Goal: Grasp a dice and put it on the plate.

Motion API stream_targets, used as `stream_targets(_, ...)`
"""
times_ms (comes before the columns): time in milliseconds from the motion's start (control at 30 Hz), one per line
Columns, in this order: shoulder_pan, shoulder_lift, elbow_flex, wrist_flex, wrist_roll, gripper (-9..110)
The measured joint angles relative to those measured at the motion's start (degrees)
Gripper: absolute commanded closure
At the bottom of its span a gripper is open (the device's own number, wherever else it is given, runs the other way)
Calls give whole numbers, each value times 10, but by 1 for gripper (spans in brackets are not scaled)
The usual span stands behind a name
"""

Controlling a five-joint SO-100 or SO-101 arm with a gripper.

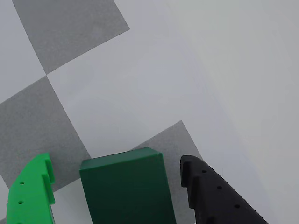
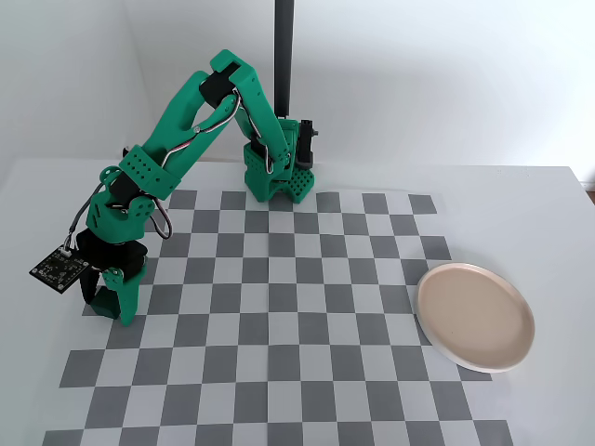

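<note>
The dice (image 1: 126, 189) is a dark green cube on the checkered board. In the wrist view it sits between my fingers, with a gap on each side. My gripper (image 1: 117, 161) is open around it, with the bright green finger (image 1: 32, 191) on the left and the black finger (image 1: 210, 193) on the right. In the fixed view the gripper (image 2: 104, 314) is down at the board's left edge and partly hides the dice. The pale pinkish plate (image 2: 474, 316) lies empty at the board's right edge, far from the gripper.
The arm's green base (image 2: 274, 181) stands at the back of the checkered mat (image 2: 279, 307), with a black pole (image 2: 284, 46) behind it. A small circuit board (image 2: 58, 268) hangs off the wrist on the left. White table surrounds the mat.
</note>
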Motion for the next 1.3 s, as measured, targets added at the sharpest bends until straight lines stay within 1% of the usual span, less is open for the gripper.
stream_targets(100, 0, 1, 0, 2, -2, 86)
stream_targets(267, 0, 1, 0, 5, -3, 92)
stream_targets(400, 2, 1, 0, 5, -3, 104)
stream_targets(433, 2, 1, 0, 5, -4, 106)
stream_targets(867, 1, 4, -6, 33, -4, 106)
stream_targets(1000, -26, 19, -4, 64, 13, 106)
stream_targets(1300, -119, 75, -3, 82, 81, 106)
